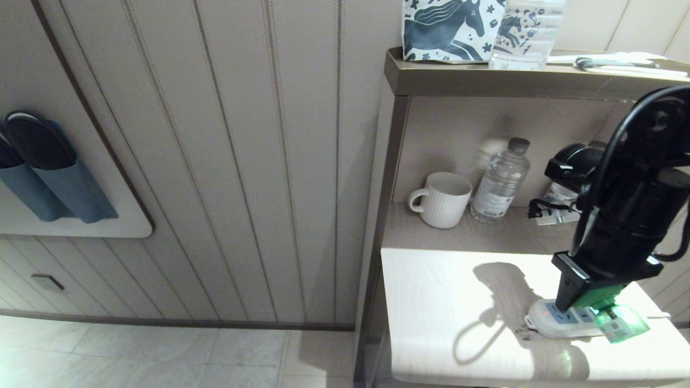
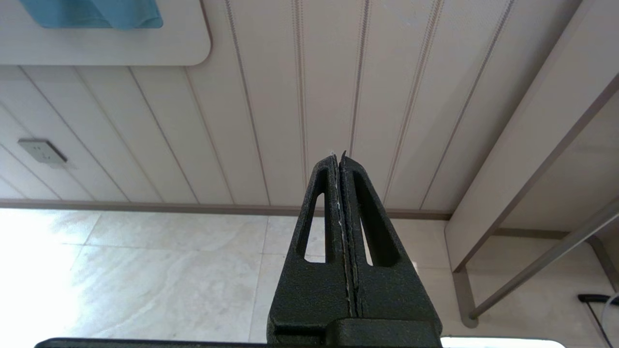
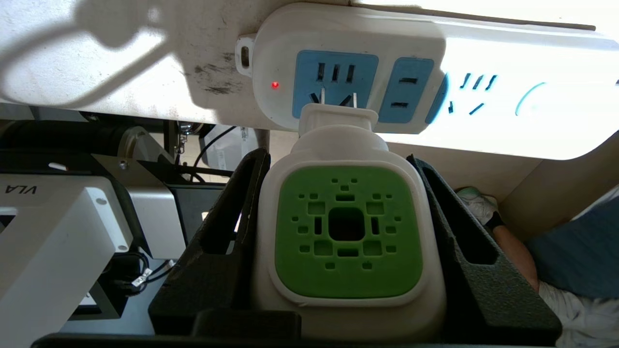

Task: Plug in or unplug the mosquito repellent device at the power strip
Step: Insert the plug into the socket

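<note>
Here the right hand (image 3: 338, 212), half open, clamps the mosquito repellent device (image 3: 346, 232), prongs at the power strip (image 3: 348, 43).

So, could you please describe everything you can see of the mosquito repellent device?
The mosquito repellent device is a small white plastic plug-in with a square green vented face and a clear green bottle. The right gripper clamps its sides between black fingers. Its two metal prongs sit at the end socket of the power strip, still partly showing.

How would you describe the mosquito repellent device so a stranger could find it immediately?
Find the white tabletop under the shelf; at its right end lies the power strip. The right gripper clamps the mosquito repellent device there: the only bright green thing.
</note>
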